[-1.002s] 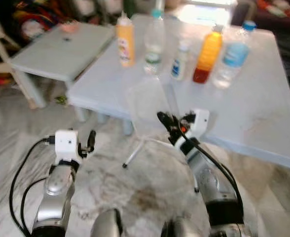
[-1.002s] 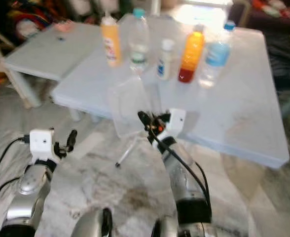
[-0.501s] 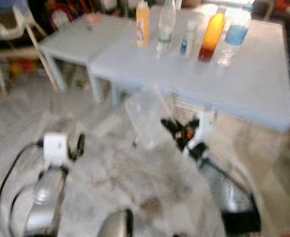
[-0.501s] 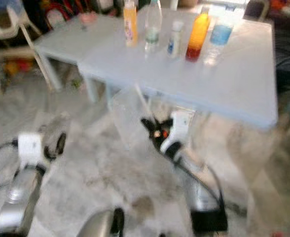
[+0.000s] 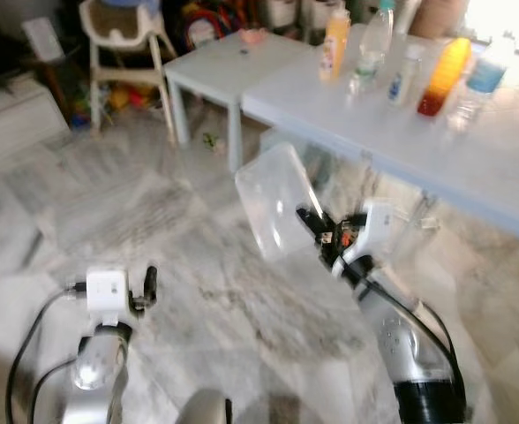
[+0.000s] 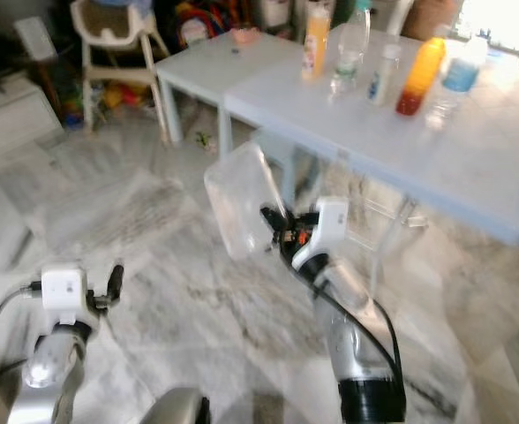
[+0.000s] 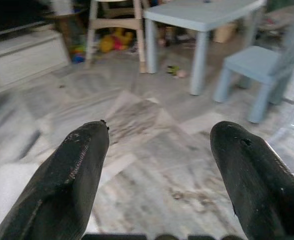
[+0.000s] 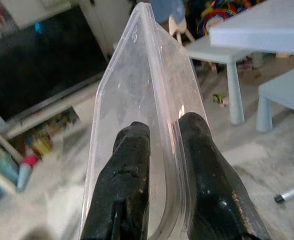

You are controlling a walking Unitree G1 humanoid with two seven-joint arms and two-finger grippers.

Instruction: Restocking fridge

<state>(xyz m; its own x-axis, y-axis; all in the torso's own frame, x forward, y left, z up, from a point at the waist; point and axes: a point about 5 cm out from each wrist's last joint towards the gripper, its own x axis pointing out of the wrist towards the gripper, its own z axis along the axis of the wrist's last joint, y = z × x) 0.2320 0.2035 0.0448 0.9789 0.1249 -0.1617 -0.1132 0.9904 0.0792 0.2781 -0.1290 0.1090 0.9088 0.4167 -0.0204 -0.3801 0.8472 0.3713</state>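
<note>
Broadly, grey-veined marble floor (image 5: 198, 291): spans the near and left of the scene.
Pale blue bench (image 5: 471, 150): far right; a smaller pale blue table (image 5: 233, 69) abuts its left end.
White and wood high chair (image 5: 123, 35): far left, beyond the small table.
Row of bottles along the far part of the bench, left to right: orange squeeze bottle (image 5: 335, 41); clear water bottle (image 5: 372, 49); small white bottle with a blue label (image 5: 401, 78); orange juice bottle (image 5: 441, 76); blue-labelled water bottle (image 5: 485, 78).
Clear plastic rectangular container (image 5: 275, 208): held tilted in the air over the floor, near the bench's front edge and left of the right gripper.
Right gripper (image 8: 159, 150): raised in front of the bench; jaws clamped on the container's rim, one black finger (image 8: 127, 185) on each side of the wall.
Left gripper (image 7: 157, 165): low at near left, above the floor; jaws parted wide, gripping nothing.
</note>
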